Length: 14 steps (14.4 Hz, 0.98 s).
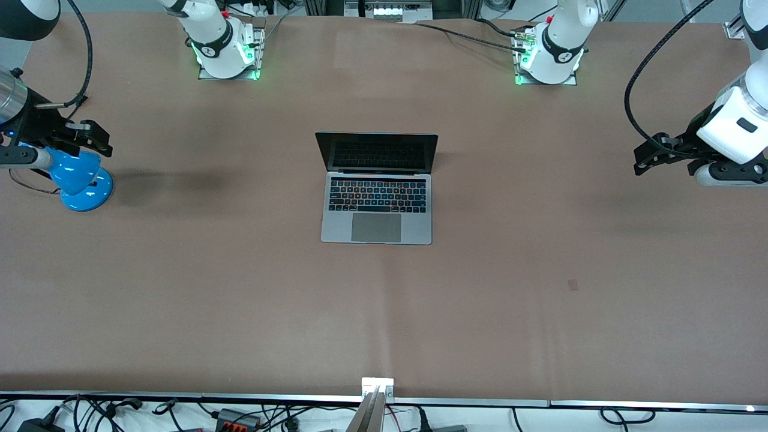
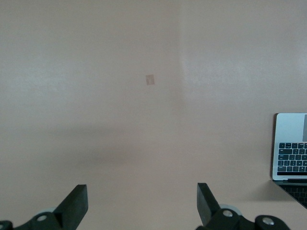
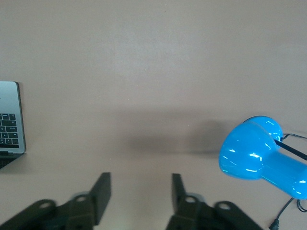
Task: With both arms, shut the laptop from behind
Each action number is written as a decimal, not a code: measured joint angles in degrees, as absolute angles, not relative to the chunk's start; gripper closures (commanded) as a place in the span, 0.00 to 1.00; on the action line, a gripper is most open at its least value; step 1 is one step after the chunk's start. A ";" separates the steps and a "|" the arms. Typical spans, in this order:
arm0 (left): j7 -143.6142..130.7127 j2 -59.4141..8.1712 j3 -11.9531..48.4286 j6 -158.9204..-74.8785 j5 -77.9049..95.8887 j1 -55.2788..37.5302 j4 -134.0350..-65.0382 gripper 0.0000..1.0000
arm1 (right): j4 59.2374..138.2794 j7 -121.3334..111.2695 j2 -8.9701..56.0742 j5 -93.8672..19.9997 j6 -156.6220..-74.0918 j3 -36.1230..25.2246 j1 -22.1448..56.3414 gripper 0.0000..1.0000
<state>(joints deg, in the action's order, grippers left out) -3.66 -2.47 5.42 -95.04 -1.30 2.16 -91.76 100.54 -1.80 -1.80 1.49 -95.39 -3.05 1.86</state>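
**Laptop open at mid-table, both my grippers up at the table's ends**

At the right arm's end of the table my right gripper (image 1: 99, 139) hangs in the air over a blue lamp (image 1: 78, 180), whose round base sits on the brown table (image 1: 240, 300). From my right wrist I see two dark fingers (image 3: 102, 194) with a moderate gap between them and nothing in it; they grip nothing. The lamp's glossy blue head (image 3: 252, 153) shows in that same view, with a thin black cord trailing from it. I think the gripper is clear of the lamp, though the front view overlaps them and I cannot be sure.

In the middle of the table stands the laptop (image 1: 377, 207), lid raised, its dark screen (image 1: 377, 151) toward the arms' bases and tilted slightly back. The black keyboard and grey trackpad (image 1: 376, 228) lie nearer the front camera. Neither of my grippers is touching it; both are well apart from it. A corner of its silver deck shows at the edge of each wrist view.

Nearer the front camera and toward the left arm's end, a small tan patch (image 1: 573, 285) marks the tabletop.

At the left arm's end, my left gripper (image 1: 645, 157) is held above bare table. Its fingers (image 2: 76, 203) are spread wide, empty.
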 measured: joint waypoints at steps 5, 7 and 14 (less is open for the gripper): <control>-3.68 -2.64 5.40 -88.98 -1.28 2.15 -89.20 0.00 | 100.55 -1.79 -1.73 1.49 -95.39 -2.99 2.74 0.92; -3.62 -3.30 5.47 -83.70 -1.27 1.85 -88.21 0.00 | 100.57 -1.79 -1.65 1.49 -95.38 -2.99 2.98 1.00; -2.66 -6.55 5.81 -79.68 -1.26 0.36 -87.79 0.34 | 100.61 -1.79 -1.10 0.90 -91.32 -2.89 5.78 1.00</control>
<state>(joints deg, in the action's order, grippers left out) -2.66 -6.55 5.81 -79.68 -1.26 0.36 -87.79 100.61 -1.79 -1.10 0.90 -91.32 -2.89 5.78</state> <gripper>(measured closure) 0.004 0.991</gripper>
